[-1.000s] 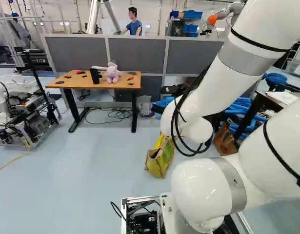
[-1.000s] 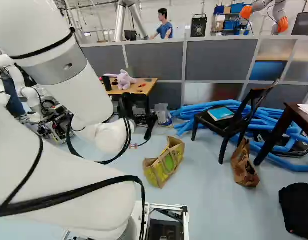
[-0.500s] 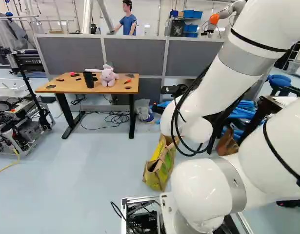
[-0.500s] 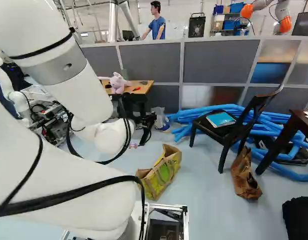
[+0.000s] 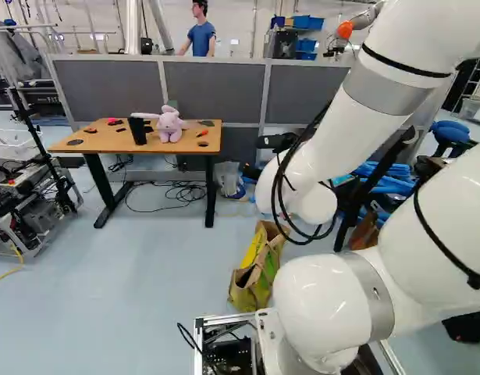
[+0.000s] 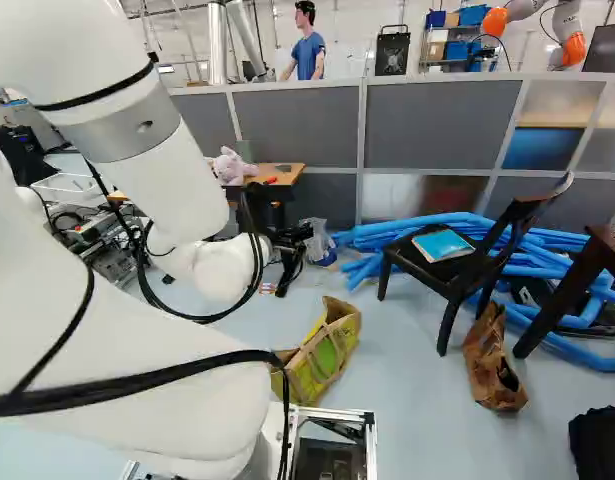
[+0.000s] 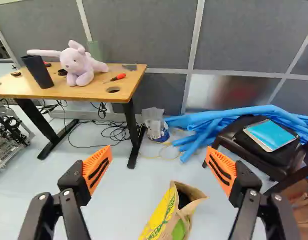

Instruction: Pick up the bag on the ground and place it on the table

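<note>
Base (image 6: 335, 412) & arm (image 5: 392, 90) shifted, fingers (image 7: 97, 167) apart w/ bag (image 7: 166, 220) ahead.

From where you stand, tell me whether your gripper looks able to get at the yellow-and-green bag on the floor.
Likely yes: the gripper is open, and the bag shows between its spread fingers with nothing in front of it, though reaching it would probably mean lowering first.

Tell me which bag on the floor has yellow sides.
The yellow-and-green bag, ahead of the open gripper; the brown bag, by the chair, shows no yellow.
</note>
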`<state>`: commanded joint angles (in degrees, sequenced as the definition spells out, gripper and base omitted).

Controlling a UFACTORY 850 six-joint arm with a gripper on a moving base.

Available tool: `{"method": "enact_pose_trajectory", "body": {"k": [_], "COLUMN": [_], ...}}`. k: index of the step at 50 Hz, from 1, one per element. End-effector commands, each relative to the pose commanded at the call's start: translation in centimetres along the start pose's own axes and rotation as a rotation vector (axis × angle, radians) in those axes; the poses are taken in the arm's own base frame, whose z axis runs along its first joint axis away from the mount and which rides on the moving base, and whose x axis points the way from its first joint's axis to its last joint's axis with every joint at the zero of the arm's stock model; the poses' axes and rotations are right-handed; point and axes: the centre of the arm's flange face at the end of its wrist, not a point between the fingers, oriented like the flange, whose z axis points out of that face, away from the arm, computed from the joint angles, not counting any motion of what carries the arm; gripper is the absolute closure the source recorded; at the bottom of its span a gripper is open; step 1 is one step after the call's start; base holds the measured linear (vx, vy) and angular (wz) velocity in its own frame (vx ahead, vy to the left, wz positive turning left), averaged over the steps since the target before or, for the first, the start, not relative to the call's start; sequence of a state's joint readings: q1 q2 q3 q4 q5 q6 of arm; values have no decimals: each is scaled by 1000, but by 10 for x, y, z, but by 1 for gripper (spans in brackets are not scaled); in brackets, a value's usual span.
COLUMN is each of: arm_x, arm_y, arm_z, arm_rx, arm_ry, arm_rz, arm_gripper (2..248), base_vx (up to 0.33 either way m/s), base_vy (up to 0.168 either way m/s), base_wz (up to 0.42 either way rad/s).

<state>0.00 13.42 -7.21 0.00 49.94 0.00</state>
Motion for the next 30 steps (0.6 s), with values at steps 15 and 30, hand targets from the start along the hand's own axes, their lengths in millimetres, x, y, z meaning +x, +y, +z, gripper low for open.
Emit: {"method": "enact_pose_trajectory", "body": {"k": [15,30], "arm_x": [5,8], "arm_y": [4,11], "arm_z": [20,47], "arm_rx": [-18,-57], "arm_ry": [-59,-164], "arm_rz": [12,43], "arm_gripper": [3,3], "base_vx": [0,0], "base_vy": [0,0], "base_wz": [0,0]}}
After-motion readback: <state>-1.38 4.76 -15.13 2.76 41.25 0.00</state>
